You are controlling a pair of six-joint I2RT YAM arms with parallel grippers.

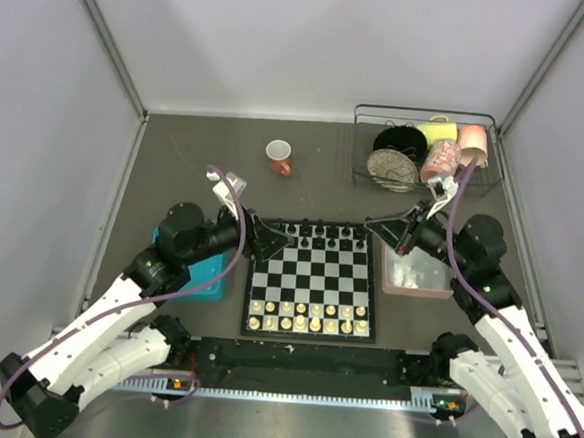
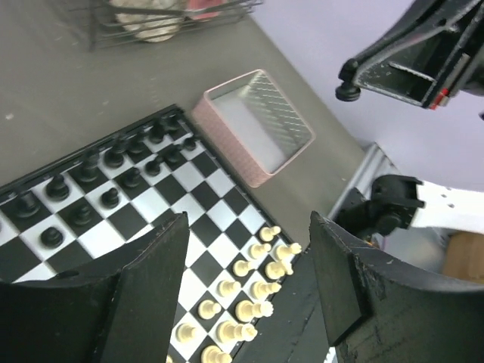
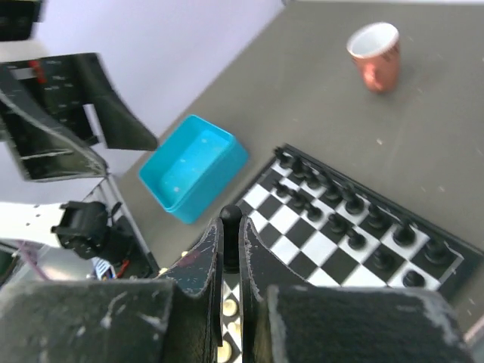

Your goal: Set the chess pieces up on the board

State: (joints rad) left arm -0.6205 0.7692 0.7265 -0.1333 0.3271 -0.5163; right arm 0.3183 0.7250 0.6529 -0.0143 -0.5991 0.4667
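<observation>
On the board (image 1: 313,276), at the middle of the table (image 1: 315,176), the job looks nearly done. The cream-white pieces (image 1: 300,323) fill the two near rows. As far as the top view lets me count, there are eight to a row, sixteen in all.

The black chess pieces (image 3: 355,239) stand in the two far rows. The right wrist view shows about fourteen, but they are small and crowded. In the top view the far-left corner is hidden under the left arm (image 1: 159,260), so I cannot fix the number.

One more, a black pawn (image 3: 230,215) to judge by its round head, is off the board. It is clenched upright between the fingers of the right gripper (image 3: 231,231), which hangs in the air near the board's far-right corner, beside the pink tray (image 2: 227,147). The left gripper (image 2: 249,227) is spread wide with nothing in it, over the far-left part of the board.

No pieces show inside the pink tray, and I make out none in the teal tray (image 3: 197,162). My judgement is that what is left is to set the held pawn on its free square, and perhaps one piece more.

Of the rest there is one of each: one board, one pink tray, one teal tray, one cup (image 1: 278,156) and one wire basket (image 1: 427,111) of dishes.
</observation>
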